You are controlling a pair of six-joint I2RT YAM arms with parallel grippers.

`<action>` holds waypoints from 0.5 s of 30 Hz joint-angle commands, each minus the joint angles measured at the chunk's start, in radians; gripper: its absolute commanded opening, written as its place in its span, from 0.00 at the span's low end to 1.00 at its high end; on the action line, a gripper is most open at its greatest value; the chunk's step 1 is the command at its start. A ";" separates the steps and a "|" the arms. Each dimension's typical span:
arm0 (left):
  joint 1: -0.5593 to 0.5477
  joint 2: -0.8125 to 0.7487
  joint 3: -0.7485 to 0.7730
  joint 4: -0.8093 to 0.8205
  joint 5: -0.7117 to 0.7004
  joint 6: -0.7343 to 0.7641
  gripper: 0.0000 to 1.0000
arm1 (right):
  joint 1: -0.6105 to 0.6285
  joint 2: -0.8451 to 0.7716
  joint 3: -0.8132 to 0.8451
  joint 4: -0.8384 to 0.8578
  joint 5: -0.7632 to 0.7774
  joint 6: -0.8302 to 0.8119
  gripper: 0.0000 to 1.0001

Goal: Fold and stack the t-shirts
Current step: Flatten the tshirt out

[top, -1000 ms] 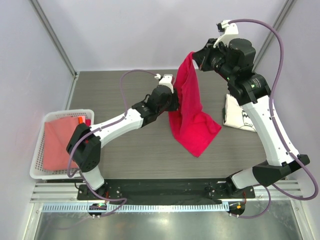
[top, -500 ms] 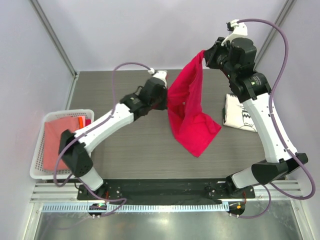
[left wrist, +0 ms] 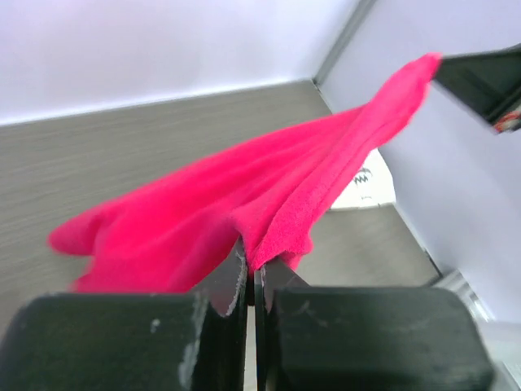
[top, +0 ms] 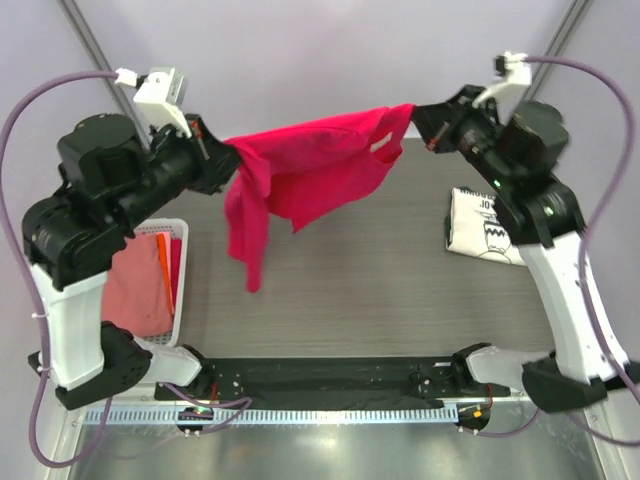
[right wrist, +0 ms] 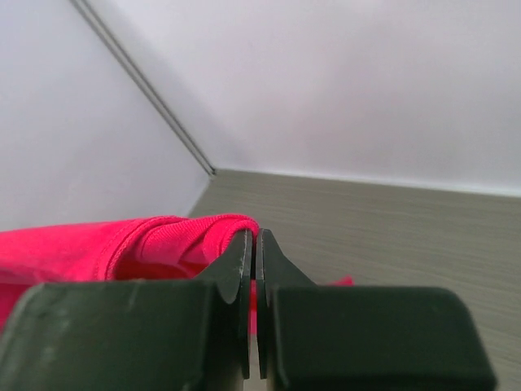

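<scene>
Grippers both pinch cloth: the left gripper (top: pixel 216 156), upper left of the top view, and the right gripper (top: pixel 415 115), upper right, each clamp an edge of the crimson-pink t-shirt (top: pixel 300 165), stretched between them above the table (top: pixel 350 300), one part drooping. Spreading step, I judge; next, lower it flat, clear of the cream t-shirt (top: pixel 480 225) at right.

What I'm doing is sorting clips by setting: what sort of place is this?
Likely a robot lab cell: plain walls box in a table, and the left gripper and right gripper hold a pink tee between them.
</scene>
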 commanded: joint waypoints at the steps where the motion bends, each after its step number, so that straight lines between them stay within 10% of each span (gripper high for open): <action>1: 0.012 -0.056 0.001 -0.131 0.066 0.018 0.00 | -0.036 -0.157 -0.059 0.062 0.076 0.006 0.01; 15: 0.103 0.223 -0.256 0.224 -0.111 0.027 0.00 | -0.051 -0.144 -0.311 0.019 0.379 0.017 0.01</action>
